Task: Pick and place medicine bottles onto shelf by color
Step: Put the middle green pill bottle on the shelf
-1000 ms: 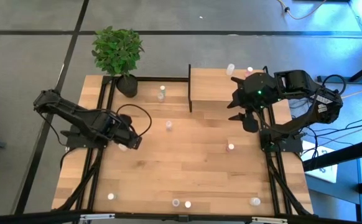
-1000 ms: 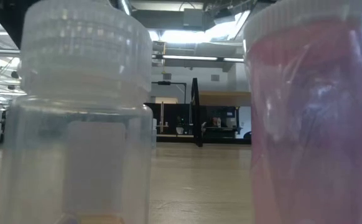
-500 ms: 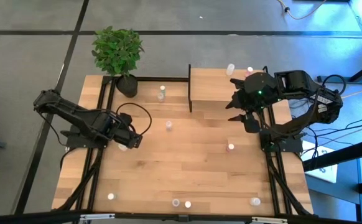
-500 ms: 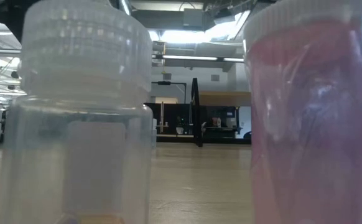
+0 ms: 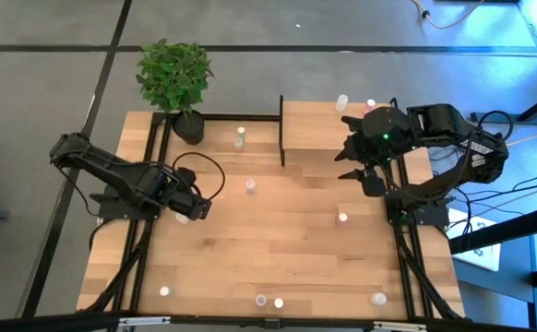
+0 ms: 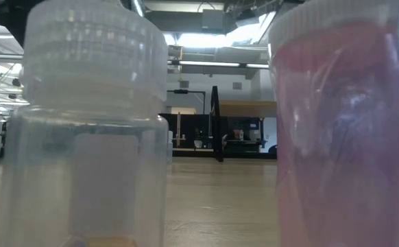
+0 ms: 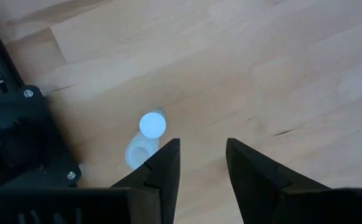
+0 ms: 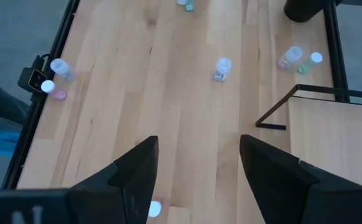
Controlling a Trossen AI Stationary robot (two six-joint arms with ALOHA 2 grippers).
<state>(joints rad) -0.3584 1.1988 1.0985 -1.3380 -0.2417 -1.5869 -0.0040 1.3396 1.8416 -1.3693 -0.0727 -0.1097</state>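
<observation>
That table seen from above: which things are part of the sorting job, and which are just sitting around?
Part of the job:
- medicine bottles, scattered over the table
- shelf, at the far edge
- left tool, open, beside a white-capped bottle
- right tool, open and empty, by the shelf

Just sitting around:
- potted plant

Pink bottle [image 6: 347, 130], pale wood table [image 5: 278, 231]

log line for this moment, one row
left gripper: open, empty, well above table beside a white-capped bottle | right gripper: open, empty, near shelf edge | shelf: two bottles at its far edge
</observation>
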